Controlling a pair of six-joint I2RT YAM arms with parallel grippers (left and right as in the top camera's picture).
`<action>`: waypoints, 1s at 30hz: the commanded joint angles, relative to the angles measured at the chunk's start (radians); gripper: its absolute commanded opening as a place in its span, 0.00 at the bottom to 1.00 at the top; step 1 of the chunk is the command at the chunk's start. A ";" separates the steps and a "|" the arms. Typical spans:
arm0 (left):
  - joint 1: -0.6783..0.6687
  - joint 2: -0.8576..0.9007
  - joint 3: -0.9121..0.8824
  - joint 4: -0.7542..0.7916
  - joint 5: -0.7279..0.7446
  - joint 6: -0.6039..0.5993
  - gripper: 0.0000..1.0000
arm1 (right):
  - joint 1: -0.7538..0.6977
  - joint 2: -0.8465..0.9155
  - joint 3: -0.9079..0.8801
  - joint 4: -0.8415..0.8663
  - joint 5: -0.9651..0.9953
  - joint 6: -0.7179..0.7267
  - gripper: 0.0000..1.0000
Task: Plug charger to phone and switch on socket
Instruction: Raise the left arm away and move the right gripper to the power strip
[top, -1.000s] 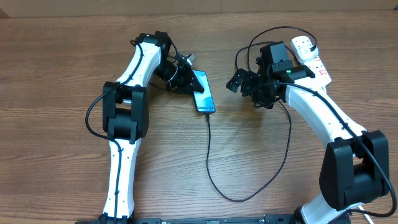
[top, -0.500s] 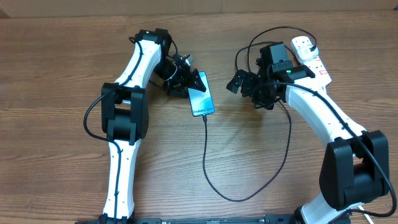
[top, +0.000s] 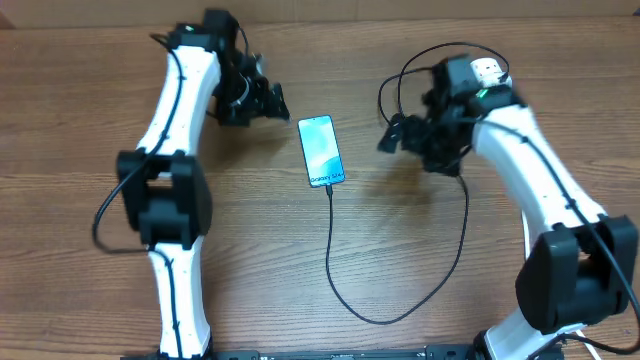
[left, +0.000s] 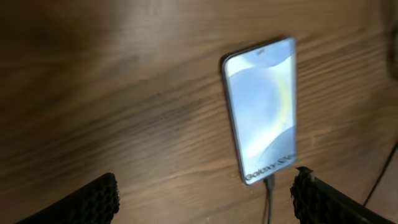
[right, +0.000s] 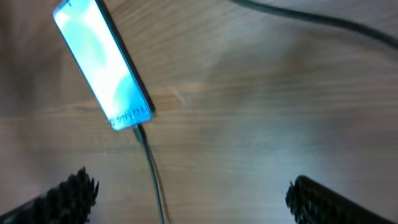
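A brown wooden table (top: 90, 250) fills the view. The phone (top: 320, 150) lies flat near its middle, screen up and lit, between the two arms and touched by neither. The charger (top: 335, 260) meets the phone's lower end, by the "Galaxy" lettering. From there its cable loops toward the near edge and climbs back up on the right, passing under the right arm. The socket (top: 488, 69) lies at the far right, mostly hidden by that arm, and its switches cannot be made out. The left gripper (top: 268, 101) hovers left of the phone, jaws spread wide and empty. The right gripper (top: 391, 136) hangs to the phone's right, also spread and holding nothing.
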 joint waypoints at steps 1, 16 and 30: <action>-0.014 -0.214 0.008 0.015 -0.110 -0.039 0.86 | -0.101 -0.014 0.213 -0.121 0.096 -0.109 0.99; -0.047 -0.369 0.008 -0.012 -0.213 -0.055 1.00 | -0.381 0.043 0.303 0.254 0.421 -0.167 0.94; -0.047 -0.369 0.008 -0.012 -0.213 -0.054 1.00 | -0.428 0.340 0.303 0.363 0.653 -0.314 1.00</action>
